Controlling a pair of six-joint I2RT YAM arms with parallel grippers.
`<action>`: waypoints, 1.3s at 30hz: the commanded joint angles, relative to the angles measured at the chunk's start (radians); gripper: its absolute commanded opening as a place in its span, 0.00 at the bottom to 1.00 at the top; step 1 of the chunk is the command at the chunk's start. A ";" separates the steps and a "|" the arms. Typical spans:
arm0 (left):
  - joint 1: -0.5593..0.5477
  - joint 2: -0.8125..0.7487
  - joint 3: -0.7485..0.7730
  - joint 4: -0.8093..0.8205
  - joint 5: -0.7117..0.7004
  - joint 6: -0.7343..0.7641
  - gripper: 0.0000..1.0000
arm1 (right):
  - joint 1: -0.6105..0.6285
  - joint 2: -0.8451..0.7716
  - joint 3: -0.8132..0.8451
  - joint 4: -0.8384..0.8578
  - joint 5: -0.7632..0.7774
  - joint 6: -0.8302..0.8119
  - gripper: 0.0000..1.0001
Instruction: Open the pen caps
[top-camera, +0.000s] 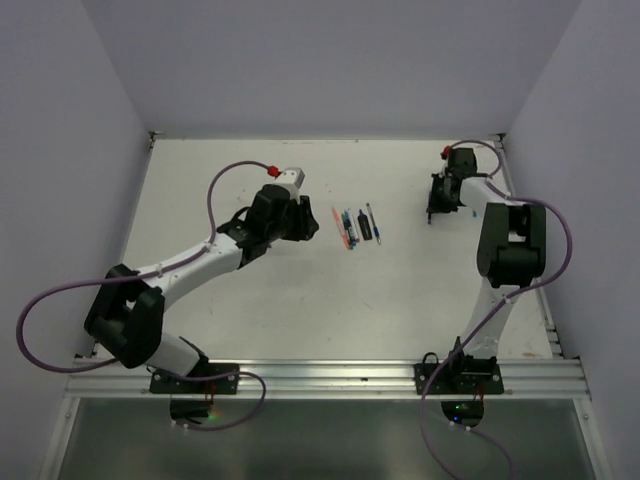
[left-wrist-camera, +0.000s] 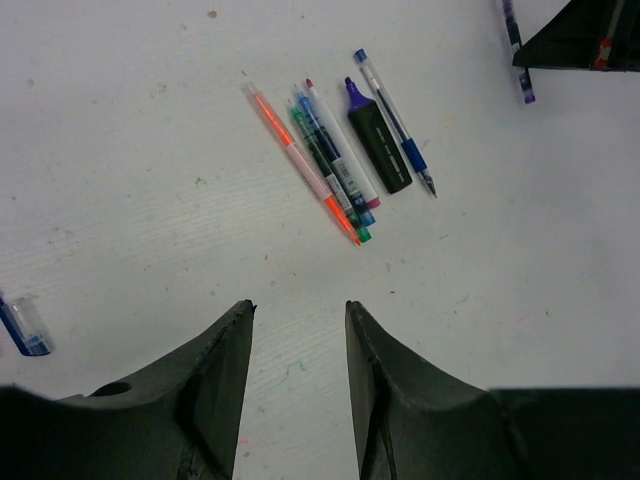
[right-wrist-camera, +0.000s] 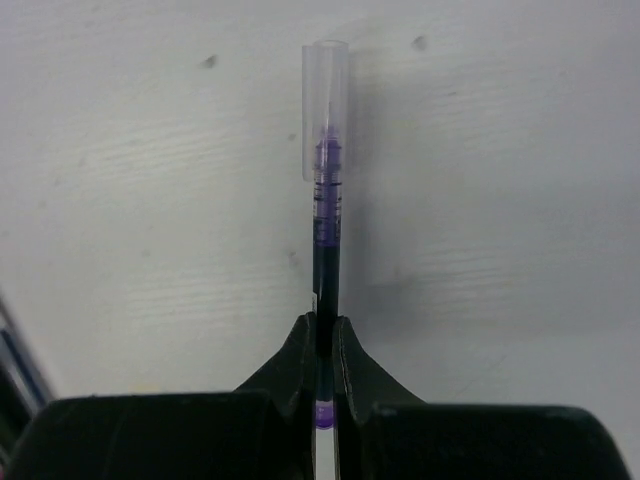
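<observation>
Counting outward from the arm bases along the white table (top-camera: 300, 320):

1. Left gripper (left-wrist-camera: 298, 305). Released; the jaws stand apart with nothing between them, hanging over bare tabletop.

2. Blue-and-clear piece (left-wrist-camera: 25, 330). Lies alone on the table off to the left of that gripper and is cut by the frame edge. Whether it is a cap or a pen end cannot be told.

3. Cluster of pens (left-wrist-camera: 335, 165). Just beyond the left fingers, lying side by side on a slant, most of them touching.
   - Orange-pink pen (left-wrist-camera: 298, 160), outermost on the left.
   - Green, blue and white pens, packed together in the middle.
   - Stubby black marker (left-wrist-camera: 380, 150) with a purple far end.
   - Clear pen with blue grip (left-wrist-camera: 397, 125), outermost on the right, its bare point at the near end.

4. Right gripper (right-wrist-camera: 325, 322). Clenched on the purple pen (right-wrist-camera: 327, 255), fingers pinched on the barrel, the pen pointing away from the wrist. It sits toward the far right of the table, well apart from the cluster.

5. Clear cap (right-wrist-camera: 325, 110). Sits over the purple pen's far end with the purple tip showing through it, well beyond the fingers.
</observation>
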 joint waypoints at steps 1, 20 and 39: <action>-0.006 -0.063 0.016 -0.041 0.003 -0.013 0.45 | 0.109 -0.199 -0.057 -0.041 -0.006 0.005 0.00; 0.003 -0.184 0.027 -0.047 0.225 -0.200 0.54 | 0.700 -0.727 -0.410 -0.061 -0.106 0.180 0.00; 0.048 -0.099 -0.007 0.006 0.288 -0.241 0.59 | 0.760 -0.781 -0.396 -0.024 -0.153 0.220 0.00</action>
